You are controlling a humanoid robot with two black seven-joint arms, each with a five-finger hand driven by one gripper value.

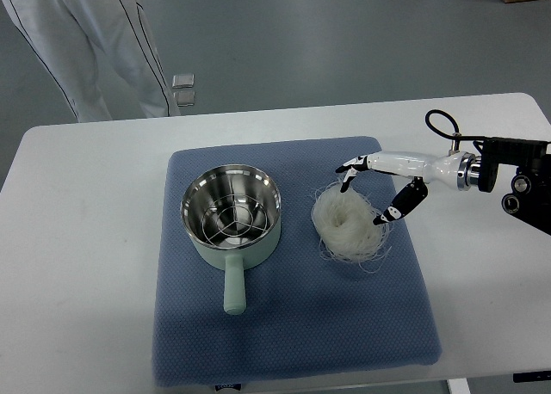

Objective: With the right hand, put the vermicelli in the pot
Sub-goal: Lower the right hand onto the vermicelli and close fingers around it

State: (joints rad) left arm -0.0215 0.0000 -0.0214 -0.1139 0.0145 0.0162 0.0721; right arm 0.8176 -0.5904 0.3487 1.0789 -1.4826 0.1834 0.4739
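Observation:
A pale green pot (231, 224) with a shiny steel inside and a wire rack in it sits on the blue mat (293, 325), its handle pointing toward the near edge. To its right lies a white nest of vermicelli (346, 224) on the mat. My right hand (370, 192) comes in from the right edge and hovers just over the nest's right and far side. Its white fingers with black tips (348, 168) are spread apart and hold nothing. The thumb (405, 201) points down beside the nest's right rim.
The mat lies on a white table (77, 239). A person in light grey trousers (103, 41) stands beyond the table's far left. Two small square pieces (183, 89) lie on the floor behind the table.

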